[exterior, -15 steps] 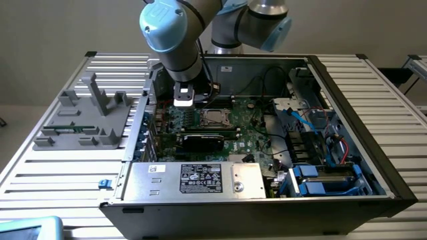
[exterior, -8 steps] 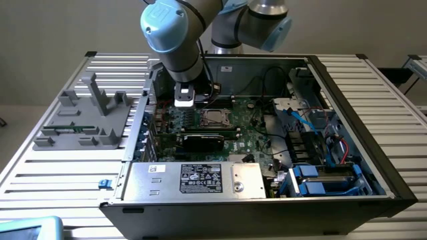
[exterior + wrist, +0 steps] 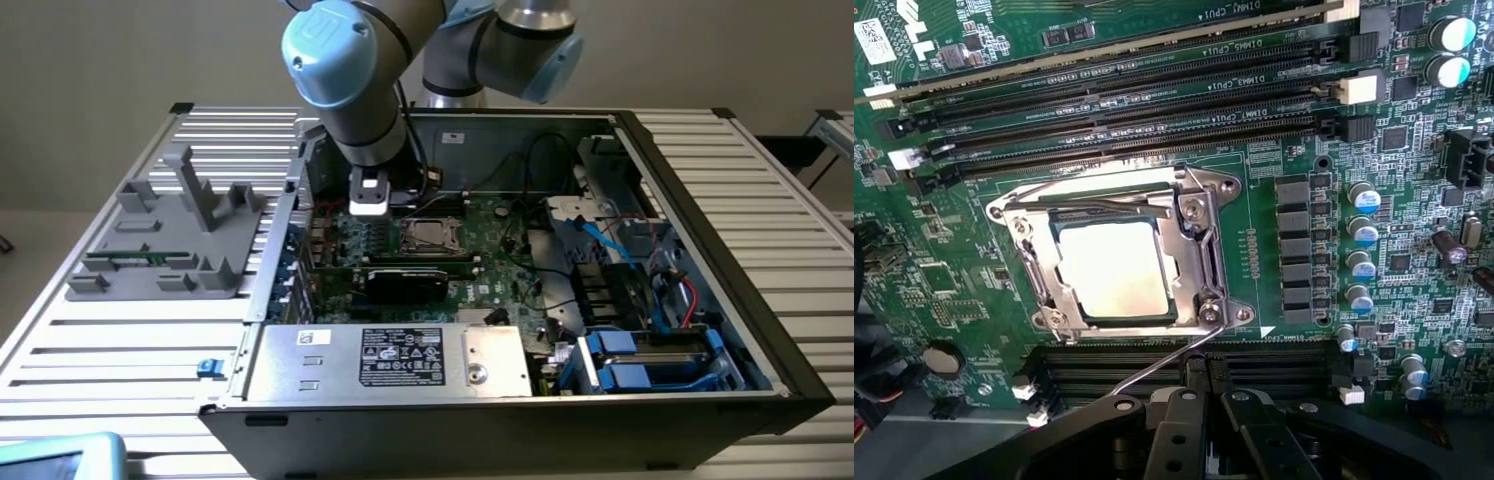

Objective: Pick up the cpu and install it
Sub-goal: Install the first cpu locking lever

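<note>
One cpu (image 3: 1116, 270), one motherboard (image 3: 954, 300)

The motherboard (image 3: 1274, 330) is a green board with a slight gloss. On it, the cpu (image 3: 1116, 270) has a smooth, silvery metal top with a soft sheen, and the socket frame (image 3: 1199, 240) is bright polished metal. Beside the motherboard, the power supply (image 3: 487, 360) is dull grey sheet metal. The gripper (image 3: 1204, 385) looks matt black.

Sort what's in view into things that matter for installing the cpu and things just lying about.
Job: cpu, lying in the socket frame; motherboard; shut fingers nearby.
Lying about: power supply box; grey plastic fixture at the exterior view's left; blue drive bays.
</note>
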Controlling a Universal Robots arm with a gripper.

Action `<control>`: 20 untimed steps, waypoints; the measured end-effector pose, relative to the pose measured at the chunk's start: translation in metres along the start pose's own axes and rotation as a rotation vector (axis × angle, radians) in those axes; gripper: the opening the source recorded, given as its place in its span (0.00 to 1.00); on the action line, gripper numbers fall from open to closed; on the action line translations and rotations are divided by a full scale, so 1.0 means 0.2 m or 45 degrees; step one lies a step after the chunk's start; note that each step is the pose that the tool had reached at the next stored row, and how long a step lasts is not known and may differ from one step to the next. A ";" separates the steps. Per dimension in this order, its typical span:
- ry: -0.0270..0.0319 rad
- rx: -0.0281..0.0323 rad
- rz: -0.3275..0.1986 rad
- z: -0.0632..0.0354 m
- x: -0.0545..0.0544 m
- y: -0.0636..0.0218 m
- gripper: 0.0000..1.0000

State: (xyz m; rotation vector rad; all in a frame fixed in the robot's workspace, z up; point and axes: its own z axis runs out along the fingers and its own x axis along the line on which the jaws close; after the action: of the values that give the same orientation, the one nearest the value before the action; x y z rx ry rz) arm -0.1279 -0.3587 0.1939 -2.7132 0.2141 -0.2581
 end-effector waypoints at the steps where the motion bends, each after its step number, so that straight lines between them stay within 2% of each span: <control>1: 0.0003 -0.0003 0.001 0.000 0.00 0.001 0.12; 8: 0.0062 -0.0015 0.014 0.003 0.00 0.003 0.12; 13: 0.0064 0.0065 0.019 0.007 0.01 0.003 0.12; 20: 0.0108 0.0058 0.029 0.011 0.01 0.005 0.12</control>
State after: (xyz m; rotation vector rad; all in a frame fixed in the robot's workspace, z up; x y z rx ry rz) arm -0.1252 -0.3592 0.1919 -2.7039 0.2462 -0.2633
